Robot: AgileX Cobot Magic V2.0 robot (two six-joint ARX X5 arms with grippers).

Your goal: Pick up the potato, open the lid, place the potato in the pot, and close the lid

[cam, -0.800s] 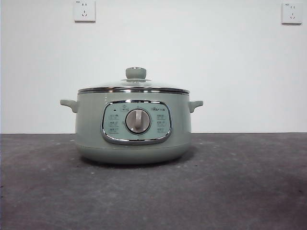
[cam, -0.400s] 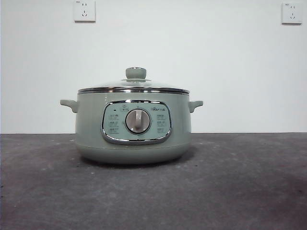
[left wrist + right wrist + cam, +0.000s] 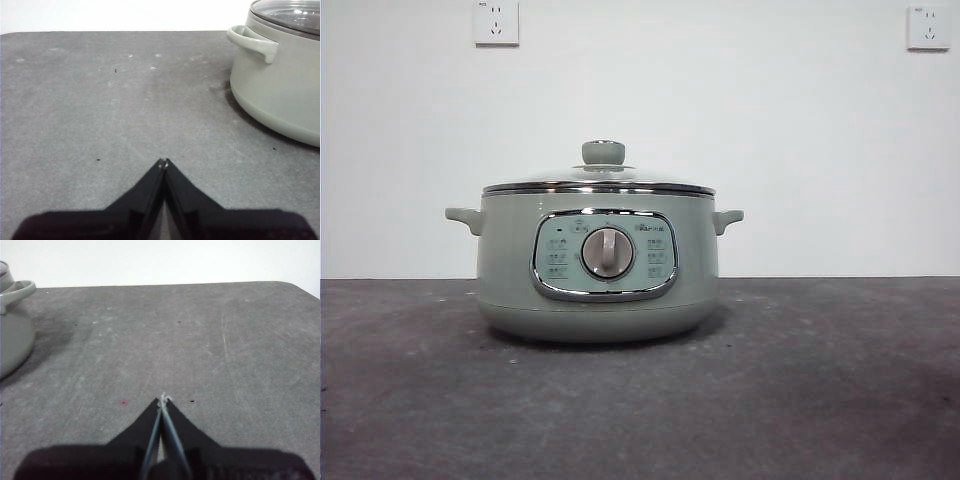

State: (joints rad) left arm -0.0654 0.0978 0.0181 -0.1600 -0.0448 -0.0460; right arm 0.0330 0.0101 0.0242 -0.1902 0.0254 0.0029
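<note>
The pot (image 3: 597, 262) stands on the dark grey counter (image 3: 820, 400), a little left of the middle in the front view, with its chrome-framed control panel (image 3: 605, 255) and round grey dial (image 3: 608, 252) facing the camera. The lid (image 3: 599, 181) sits closed on the pot, its steel rim level all the way round and its sage-green knob (image 3: 603, 152) upright on top. A small handle sticks out on each side of the pot, just below the rim. The potato cannot be seen in any view.

Neither arm shows in the front view. The left hand (image 3: 164, 163) hangs over bare counter on the left side of the pot, well apart from it; its two black jaws are pressed together at their tips and hold nothing. From that wrist view the pot's left handle (image 3: 252, 43) and part of the glass lid show at the edge of the picture.

The right hand (image 3: 163, 399) hangs over bare counter on the right side of the pot, also well apart from it, with its jaws closed tip to tip and empty. A small red speck (image 3: 123, 402) lies on the counter near its tips.

Behind the counter is a plain white wall with two sockets, one at the upper left (image 3: 496, 22) and one at the upper right (image 3: 928, 27).
</note>
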